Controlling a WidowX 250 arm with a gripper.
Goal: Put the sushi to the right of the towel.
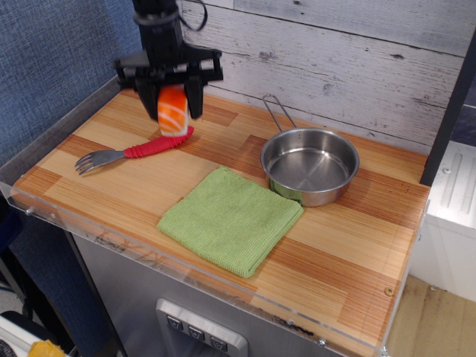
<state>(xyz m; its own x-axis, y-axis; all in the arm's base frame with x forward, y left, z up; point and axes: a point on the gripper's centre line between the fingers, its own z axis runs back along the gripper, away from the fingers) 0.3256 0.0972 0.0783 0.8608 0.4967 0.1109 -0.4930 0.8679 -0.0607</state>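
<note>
- The gripper [172, 100] is clamped on the sushi [172, 110], its black fingers pressing the piece from either side, and it holds it in the air above the bench [349, 260].
- The sushi hangs with its long axis close to vertical, one end pointing down at the bench and the other up into the gripper; its glossy orange face, crossed by white diagonal stripes, is turned towards the camera.
- The piece looks like smooth moulded plastic, rounded at the lower end.
- Just below the gripper lies a fork [130, 153], red handle towards the gripper and grey metal tines pointing away to the image left; the sushi's lower end overlaps the handle's tip in this view, and whether they touch cannot be told.
- The towel [230, 220] lies flat, below and to the image right of the gripper, well apart from it; it is a square light-green cloth with a fine nubbly weave, set with one corner towards the camera.
- A round shiny steel pan [309, 165] with a thin wire handle sits to the image right of the gripper, its rim just beside the towel's far corner.
- The bench top is striped wood in light and reddish planks, with a clear plastic edge.
</note>
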